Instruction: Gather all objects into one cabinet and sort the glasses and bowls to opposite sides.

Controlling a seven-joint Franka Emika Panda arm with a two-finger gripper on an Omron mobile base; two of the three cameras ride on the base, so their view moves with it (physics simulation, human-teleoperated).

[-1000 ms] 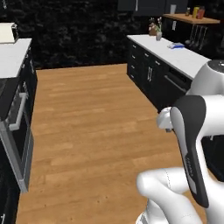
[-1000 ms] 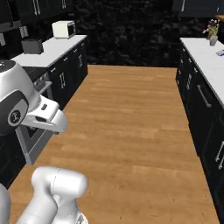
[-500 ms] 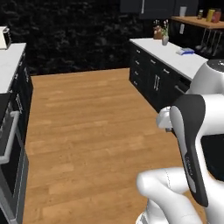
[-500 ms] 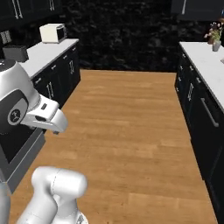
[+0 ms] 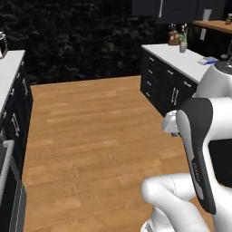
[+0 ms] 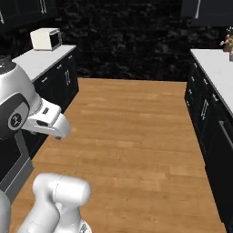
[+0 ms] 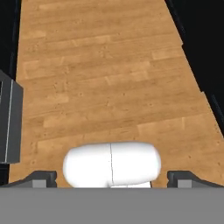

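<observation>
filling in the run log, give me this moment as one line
phase: base in aisle, away from cabinet | gripper: open, empty, over wood floor | right counter: potted plant | task objects: none at hand

Matte black cabinet [image 5: 181, 10] — mounted high, far right (door closed)

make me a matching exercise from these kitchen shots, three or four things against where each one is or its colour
Things:
1. microwave
2. potted plant
3. floor
4. tool

Places or colours:
a. light wood planks between the two runs of black cabinets
b. open, over the floor in the hand view
c. on the white counter at the right of the left base view
d. pale box on the counter at the left of the right base view

Pairs: 1-d, 2-c, 3-a, 4-b
</observation>
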